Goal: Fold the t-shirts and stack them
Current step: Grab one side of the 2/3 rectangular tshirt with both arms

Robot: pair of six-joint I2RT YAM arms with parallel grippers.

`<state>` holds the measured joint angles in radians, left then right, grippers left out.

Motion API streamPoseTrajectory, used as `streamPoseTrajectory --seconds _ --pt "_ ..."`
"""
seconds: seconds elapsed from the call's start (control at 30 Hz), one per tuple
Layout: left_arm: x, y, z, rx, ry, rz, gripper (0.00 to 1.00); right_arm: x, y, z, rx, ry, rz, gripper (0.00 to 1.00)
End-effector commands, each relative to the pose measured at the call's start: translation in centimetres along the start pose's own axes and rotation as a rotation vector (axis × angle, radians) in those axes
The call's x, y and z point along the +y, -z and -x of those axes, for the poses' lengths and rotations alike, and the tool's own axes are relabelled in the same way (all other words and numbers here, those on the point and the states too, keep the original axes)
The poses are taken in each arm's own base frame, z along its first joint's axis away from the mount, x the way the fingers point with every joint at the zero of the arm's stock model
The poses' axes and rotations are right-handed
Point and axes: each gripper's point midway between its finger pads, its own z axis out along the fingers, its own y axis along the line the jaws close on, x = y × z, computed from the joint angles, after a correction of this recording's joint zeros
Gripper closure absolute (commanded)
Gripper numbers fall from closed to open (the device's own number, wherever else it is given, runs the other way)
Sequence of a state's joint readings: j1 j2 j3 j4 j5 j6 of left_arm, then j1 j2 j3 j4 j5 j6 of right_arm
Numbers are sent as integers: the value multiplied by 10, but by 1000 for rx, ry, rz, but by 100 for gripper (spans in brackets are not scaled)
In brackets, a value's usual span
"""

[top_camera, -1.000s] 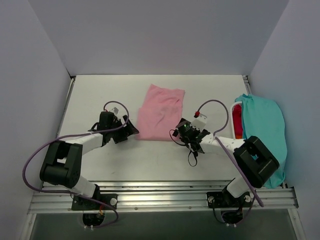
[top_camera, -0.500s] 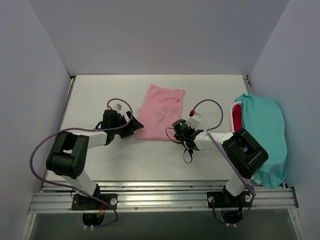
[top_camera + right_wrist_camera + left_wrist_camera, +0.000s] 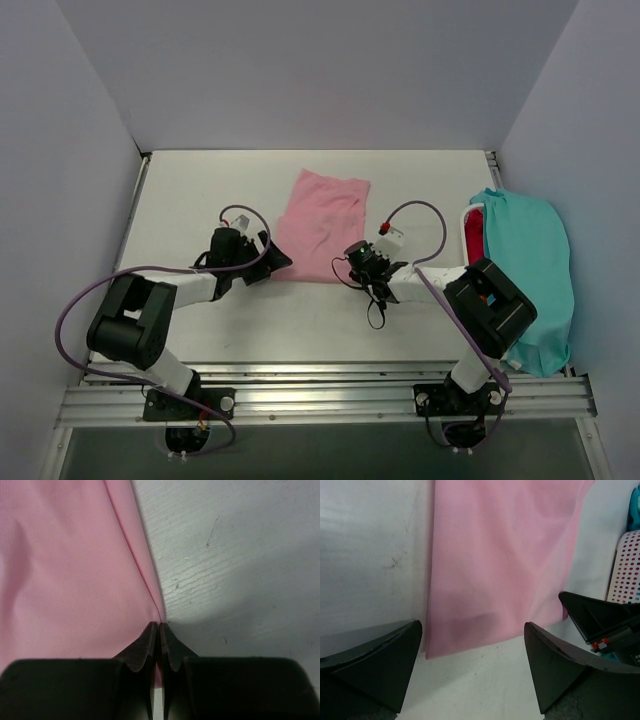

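the light pink t-shirt [image 3: 320, 225] lies flat in the middle of the counter [image 3: 200, 190]. the left gripper [image 3: 472, 630] sits at its near left corner, jaws wide. the right gripper [image 3: 159, 625] has its jaws pinched together on the shirt's near right edge. a teal t-shirt [image 3: 530, 250] lies heaped at the far right.

Robot lab cell: blank white walls [image 3: 300, 80], aluminium mounting rail [image 3: 320, 398].

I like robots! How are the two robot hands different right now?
The left gripper has fingers wide apart, holding nothing; the right gripper has fingers shut, pinching the pink shirt. Left is by the shirt's left corner, right by its right corner. Both sit at its near edge.
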<state>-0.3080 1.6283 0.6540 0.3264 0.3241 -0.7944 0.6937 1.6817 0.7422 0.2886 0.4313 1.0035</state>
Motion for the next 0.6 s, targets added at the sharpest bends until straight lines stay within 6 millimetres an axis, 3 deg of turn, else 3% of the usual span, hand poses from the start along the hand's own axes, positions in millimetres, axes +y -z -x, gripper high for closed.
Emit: streamPoseTrajectory --seconds 0.0,0.23,0.57 --pt "21 14 -42 92 3 121 6 -14 2 0 -14 14 -48 100" --pt "19 21 -68 113 -19 131 6 -18 1 0 -13 14 -58 100" --pt "31 8 -72 119 -16 168 6 -26 9 5 -22 19 -72 100"
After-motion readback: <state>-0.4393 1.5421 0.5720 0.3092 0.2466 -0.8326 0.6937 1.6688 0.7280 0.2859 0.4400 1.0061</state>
